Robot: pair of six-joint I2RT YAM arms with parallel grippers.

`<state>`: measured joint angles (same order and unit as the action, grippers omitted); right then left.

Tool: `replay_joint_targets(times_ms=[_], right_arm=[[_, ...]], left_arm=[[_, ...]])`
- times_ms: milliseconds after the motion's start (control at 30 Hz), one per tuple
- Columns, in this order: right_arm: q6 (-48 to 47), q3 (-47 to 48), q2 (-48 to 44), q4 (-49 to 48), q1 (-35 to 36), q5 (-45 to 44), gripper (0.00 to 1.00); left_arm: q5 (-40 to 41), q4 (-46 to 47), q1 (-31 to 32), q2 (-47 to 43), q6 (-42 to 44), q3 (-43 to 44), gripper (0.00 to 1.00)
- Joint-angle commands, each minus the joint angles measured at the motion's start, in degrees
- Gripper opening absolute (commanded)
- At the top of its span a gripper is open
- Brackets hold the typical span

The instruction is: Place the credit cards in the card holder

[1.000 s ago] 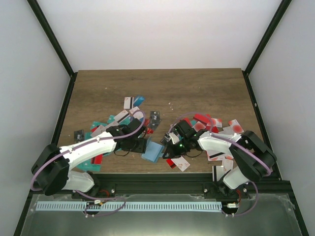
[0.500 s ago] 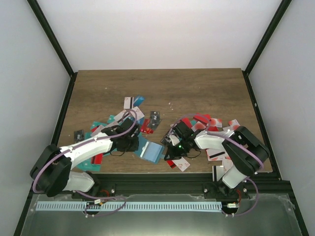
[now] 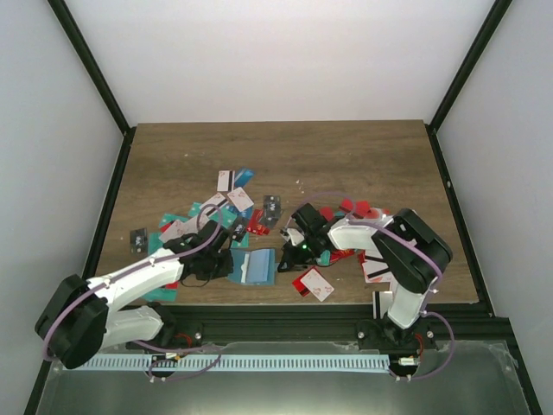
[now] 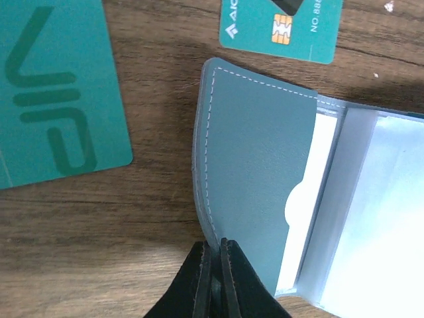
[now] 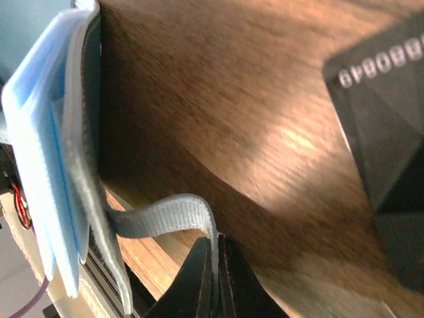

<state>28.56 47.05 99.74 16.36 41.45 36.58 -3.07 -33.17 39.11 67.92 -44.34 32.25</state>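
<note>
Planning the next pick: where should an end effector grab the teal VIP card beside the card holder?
Probably the edge of the VIP card facing the card holder, approached from above the gap between them. It lies flat on the table, so only edges offer purchase, and that one is bare.

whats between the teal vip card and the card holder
Nothing: the left wrist view shows only a bare strip of wooden table between the teal VIP card and the card holder.

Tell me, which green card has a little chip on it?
The top green card, above the card holder; the left green card only shows big VIP letters.
</note>
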Motion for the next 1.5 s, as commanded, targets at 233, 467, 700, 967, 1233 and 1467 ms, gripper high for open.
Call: replay_joint_targets(times_ms=[233,467,700,967,1233,1467], right_arm=[[-0.5,3.1,6.6,2.6,0.1,-6.2,0.01],[-1.0,3.9,5.9,4.7,0.0,-6.8,0.10],[-1.6,4.9,2.1,7.9,0.0,-7.4,0.23],[-1.8,8.7,-5.6,13.7,0.0,-9.9,0.49],[1.9,7.5,-14.2,21.1,-0.9,-20.4,0.85],[6.0,3.6,-22.2,26.4,-6.0,-30.4,1.00]], left_arm=[[1.2,-4.0,-0.6,-0.8,-9.3,-4.2,0.16],[1.1,-6.1,-0.6,-6.6,-11.6,-4.4,0.37],[-1.1,-6.1,-0.5,-11.3,-11.4,-1.7,0.56],[-2.1,-7.7,-0.4,-9.7,-10.3,4.0,0.62],[-1.1,-10.8,0.4,-6.9,-7.3,12.3,0.69],[-1.4,-9.8,2.8,0.8,-1.5,20.7,0.72]])
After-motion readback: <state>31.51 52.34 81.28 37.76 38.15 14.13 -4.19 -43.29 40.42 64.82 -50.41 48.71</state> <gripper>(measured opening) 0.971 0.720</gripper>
